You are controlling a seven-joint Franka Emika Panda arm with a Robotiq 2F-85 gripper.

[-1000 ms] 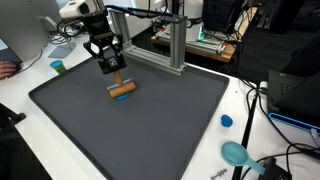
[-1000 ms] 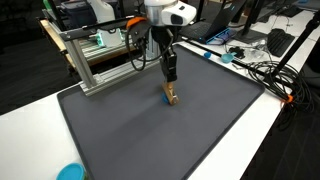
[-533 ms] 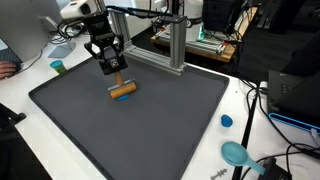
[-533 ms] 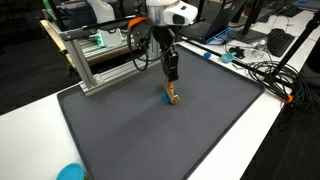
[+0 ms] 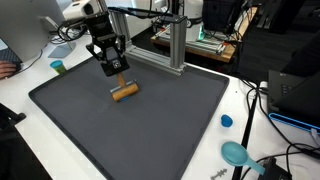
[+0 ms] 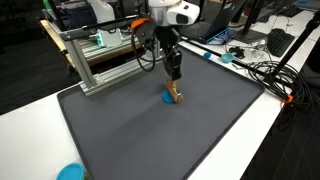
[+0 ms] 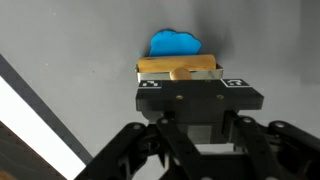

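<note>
A short wooden piece (image 5: pixel 124 91) with a flat piece of blue dough beside it sits low over the dark mat (image 5: pixel 140 135) in both exterior views (image 6: pixel 176 95). My gripper (image 5: pixel 116 76) points straight down onto it (image 6: pixel 176 80). In the wrist view the wooden piece (image 7: pixel 178 66) lies crosswise just beyond the gripper (image 7: pixel 188 82), and a wooden stub runs in between the jaws. The fingertips are hidden behind the gripper body. The piece is slightly tilted and seems held.
An aluminium frame (image 5: pixel 175 40) stands at the mat's back edge (image 6: pixel 100 60). On the white table lie a small blue cup (image 5: pixel 58 67), a blue cap (image 5: pixel 226 121), a teal scoop (image 5: pixel 236 153) and cables (image 6: pixel 262 72). A person's hand (image 5: pixel 8 70) rests at the edge.
The gripper and the wooden piece have shifted together a little sideways across the mat, and the piece has tilted slightly.
</note>
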